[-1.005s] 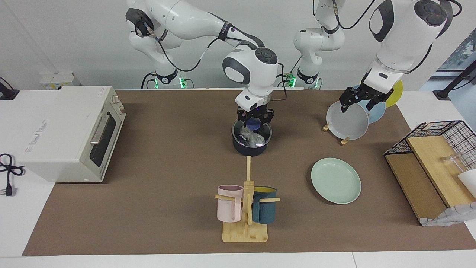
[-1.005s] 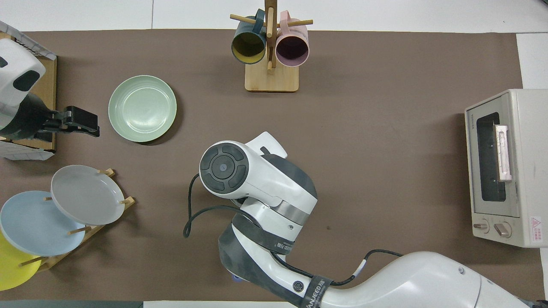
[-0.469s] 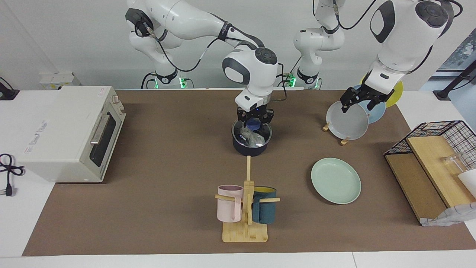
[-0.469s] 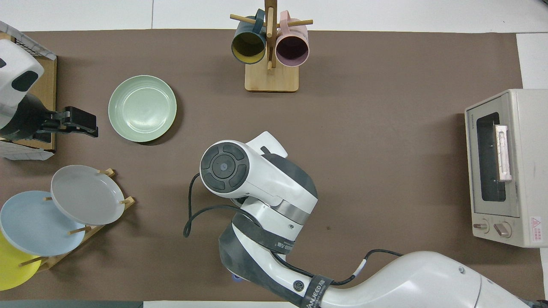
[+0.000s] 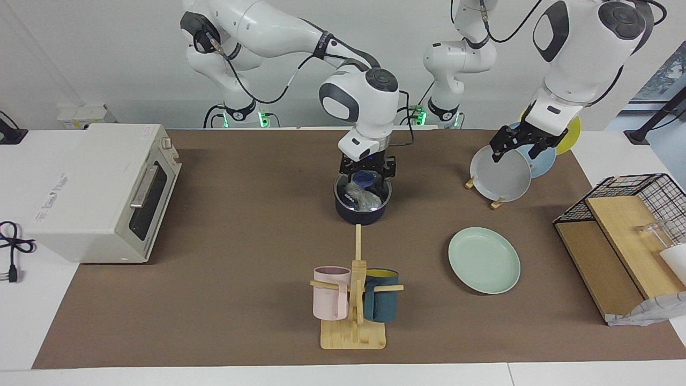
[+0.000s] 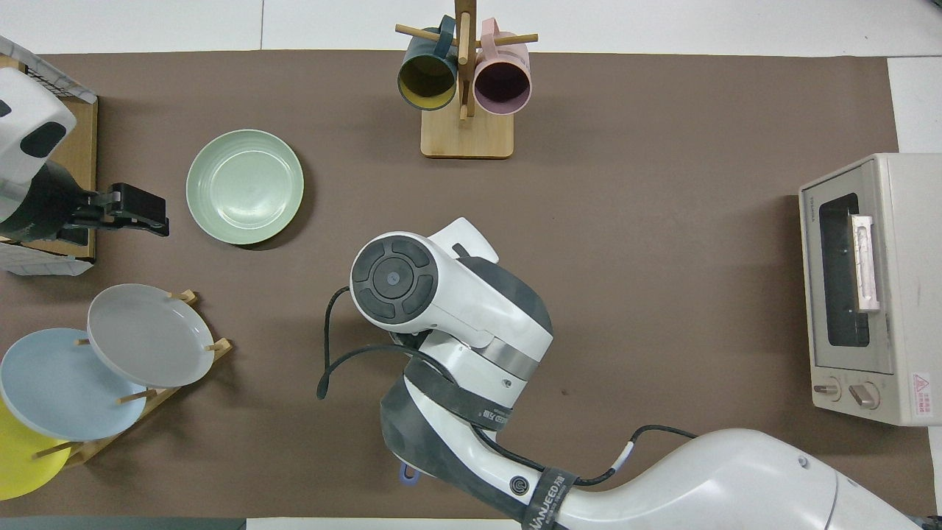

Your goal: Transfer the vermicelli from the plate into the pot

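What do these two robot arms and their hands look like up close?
Both arms are glossy white with rounded shells and dark grey joint patches and round caps. Black cables loop along the right arm, held by a black strap with white lettering. The right hand and left hand are black and angular. Green lights glow at the bases.

Robotics lab: two Franka arms at a kitchenware-laid table.

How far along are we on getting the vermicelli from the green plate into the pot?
Done: the vermicelli lies inside the pot, and the plate sits bare toward the left arm's end of the table. In hand: the right gripper hangs just over the pot's rim, fingers open and holding nothing. Left: probably only pulling that arm clear. The left gripper waits beside the rack of plates.
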